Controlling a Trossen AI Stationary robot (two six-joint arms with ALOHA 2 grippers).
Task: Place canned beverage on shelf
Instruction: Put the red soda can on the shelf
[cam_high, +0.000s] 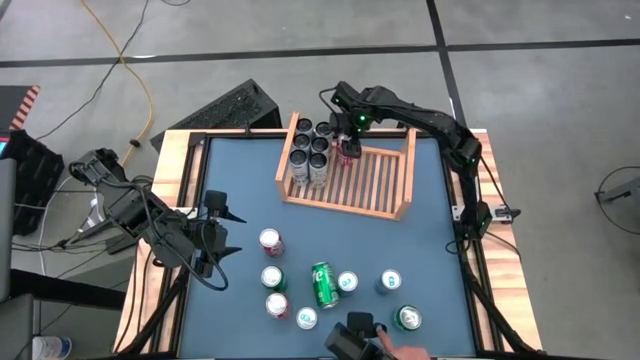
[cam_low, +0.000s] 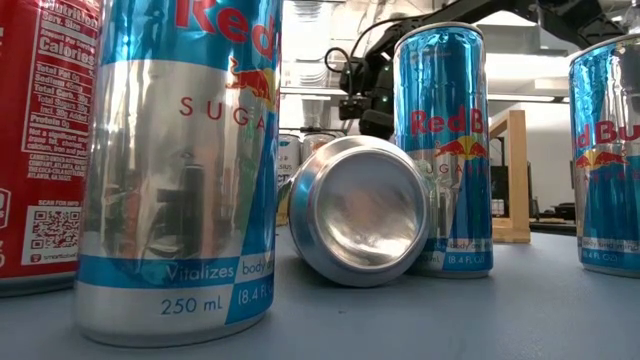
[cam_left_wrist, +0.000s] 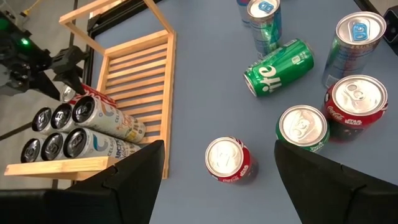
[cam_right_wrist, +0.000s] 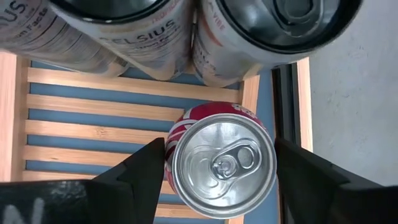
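The wooden shelf (cam_high: 375, 185) lies at the table's far middle, with several dark-topped cans (cam_high: 310, 155) standing in its far left corner. My right gripper (cam_high: 350, 148) is over the shelf beside those cans. It is shut on an upright red can (cam_right_wrist: 221, 165) with a silver top, also seen in the left wrist view (cam_left_wrist: 69, 93). My left gripper (cam_high: 222, 238) is open and empty at the table's left, a little left of a loose red can (cam_high: 271, 241). My right gripper pinches the red can's side wall just below its top rim (cam_right_wrist: 174, 146), one finger on each side. The fingers (cam_right_wrist: 140, 171) come from above, pointing down. The can is upright over the shelf's slats; I cannot tell whether its base rests on them.
Several loose cans stand on the near half of the table (cam_high: 390, 281), and a green one (cam_high: 323, 285) lies on its side. A hand (cam_high: 405, 352) shows at the near edge by a dark camera block (cam_high: 355, 335). The shelf's right part (cam_high: 385, 175) holds no cans.
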